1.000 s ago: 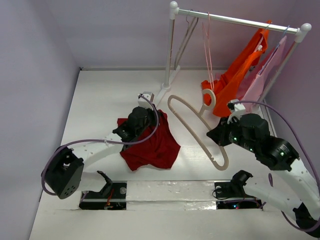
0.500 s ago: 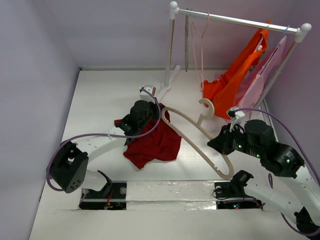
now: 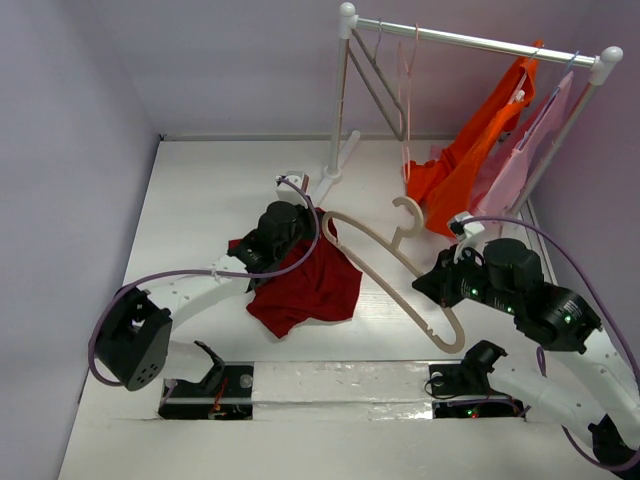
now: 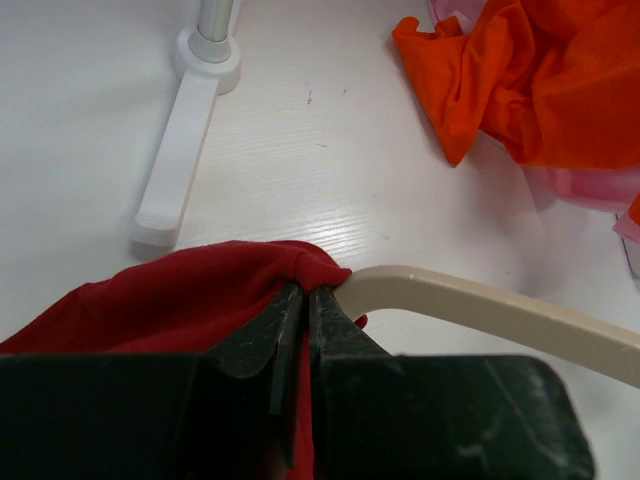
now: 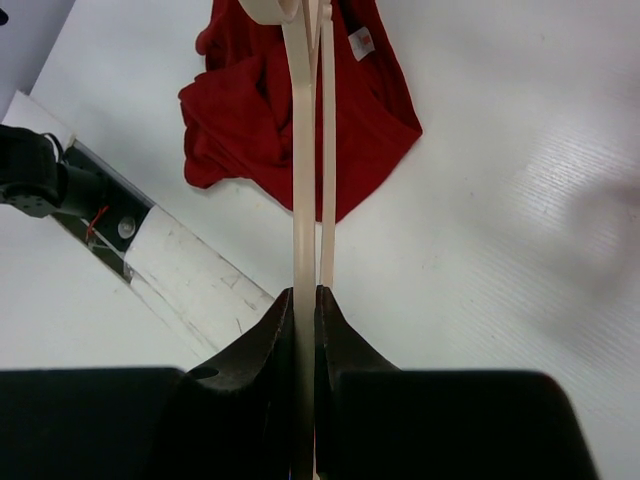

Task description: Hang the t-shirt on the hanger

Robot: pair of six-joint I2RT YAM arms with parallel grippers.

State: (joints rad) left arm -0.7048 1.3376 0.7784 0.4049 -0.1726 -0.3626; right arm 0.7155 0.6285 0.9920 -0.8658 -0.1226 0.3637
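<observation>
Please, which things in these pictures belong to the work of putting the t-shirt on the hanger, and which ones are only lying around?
Belong to the job:
- red t-shirt, pinched by the left gripper
- cream hanger, held by the right gripper

Only lying about:
- clothes rack
- orange garment on the rack
- pink garment on the rack

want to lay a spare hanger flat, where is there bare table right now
Widest bare patch: the far-left part of the table, bordered by the left wall, the back wall and the red t-shirt. Crowded on the right: the cream hanger, the right claw holding it, and the orange garment sit close together.
</observation>
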